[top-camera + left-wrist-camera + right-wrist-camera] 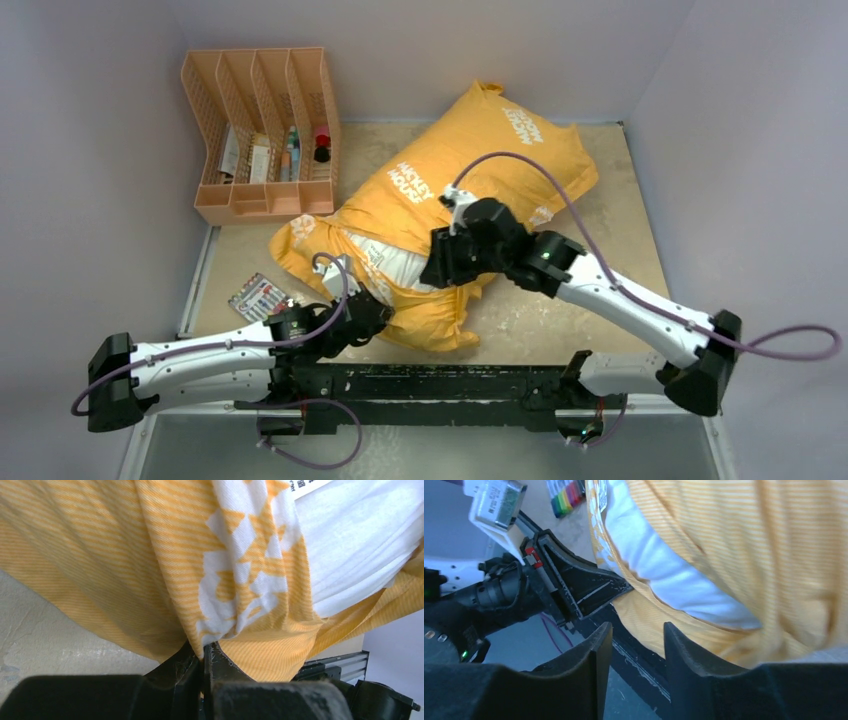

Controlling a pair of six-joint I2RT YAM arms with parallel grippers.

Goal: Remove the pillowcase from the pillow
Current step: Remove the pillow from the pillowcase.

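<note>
Two grippers meet at the near, open end of the pillowcase [470, 150]. It lies slanted across the middle of the table [620, 230], and you can see the white pillow [395, 262] showing in the opening. Your left gripper [205, 652] is pinched tight on a fold of the orange fabric at the edge. Your right gripper [636, 645] has its fingers apart with nothing between them, close beside the same opening.

Orange-yellow striped pillowcase [480, 150] bears white lettering; pillow [398, 266] is white.
</note>
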